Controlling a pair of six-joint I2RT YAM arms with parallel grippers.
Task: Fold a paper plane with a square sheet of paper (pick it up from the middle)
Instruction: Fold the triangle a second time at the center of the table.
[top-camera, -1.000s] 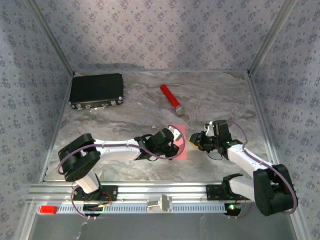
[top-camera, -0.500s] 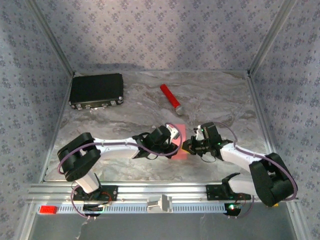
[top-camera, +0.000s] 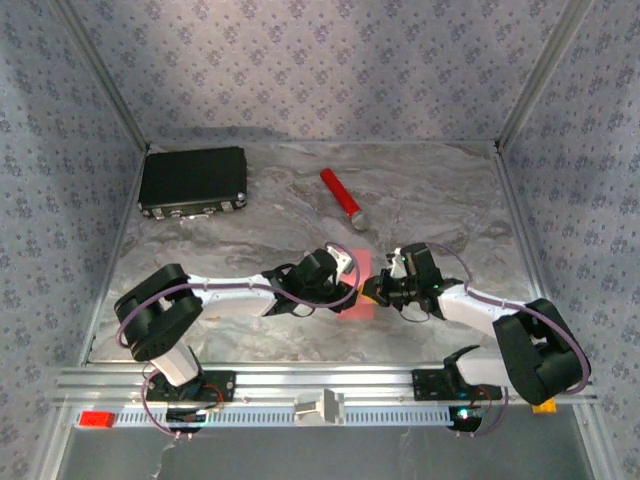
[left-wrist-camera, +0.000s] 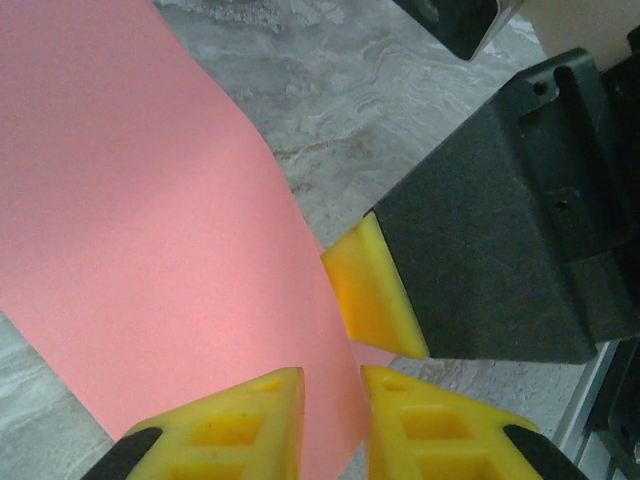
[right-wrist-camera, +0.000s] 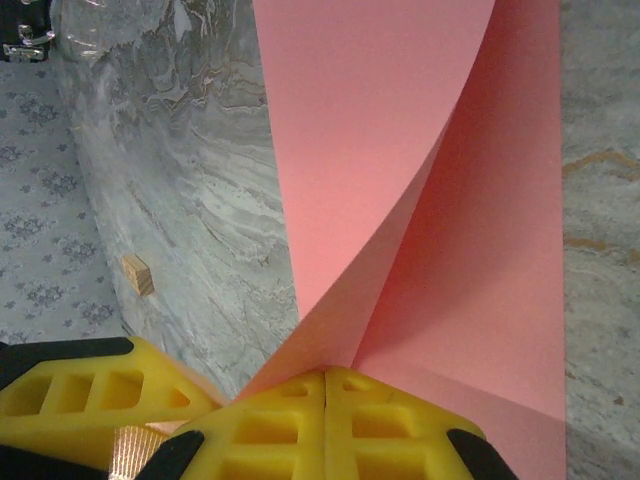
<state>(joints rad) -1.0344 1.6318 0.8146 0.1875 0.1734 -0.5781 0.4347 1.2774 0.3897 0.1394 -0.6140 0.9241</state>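
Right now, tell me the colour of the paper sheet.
Plain pink-red, no pattern; the paper sheet shows best in the right wrist view.

1. Left arm (top-camera: 235, 292) and right arm (top-camera: 478, 306): white links, bulky black rounded joint housings.
2. Thin purple cable (top-camera: 119, 328) runs outside each arm, looping wide at the shoulder joints.
3. Left gripper (left-wrist-camera: 332, 420), right gripper (right-wrist-camera: 326, 400): yellow wedge-shaped fingers (right-wrist-camera: 268, 425) with moulded cut-out pockets, set in black holders.
4. Right gripper body, in left wrist view: matt black angular block with small recessed screw holes.
5. Green light (top-camera: 462, 412) at the right base.
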